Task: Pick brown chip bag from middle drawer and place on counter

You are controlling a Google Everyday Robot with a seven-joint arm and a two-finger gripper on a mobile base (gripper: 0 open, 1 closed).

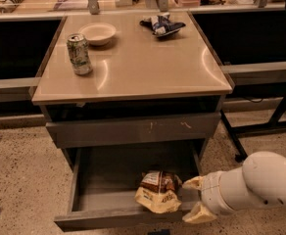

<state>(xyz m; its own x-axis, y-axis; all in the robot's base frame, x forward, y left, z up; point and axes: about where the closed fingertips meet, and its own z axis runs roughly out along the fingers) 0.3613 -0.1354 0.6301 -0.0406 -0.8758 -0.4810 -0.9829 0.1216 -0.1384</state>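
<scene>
The brown chip bag [158,191], dark brown on top and tan-yellow below, lies in the open middle drawer [104,180] near its front right. My gripper [194,199] is at the drawer's front right corner, just right of the bag, with its two tan fingers spread apart, one above the other; it holds nothing. The white arm reaches in from the right edge. The beige counter [143,67] tops the grey cabinet above.
On the counter stand a green soda can [79,54] at the left, a white bowl [98,33] behind it and a blue-and-white snack bag [161,24] at the back right. A shut grey drawer front [133,129] with scratch marks sits above the open drawer. Black table legs stand at the right.
</scene>
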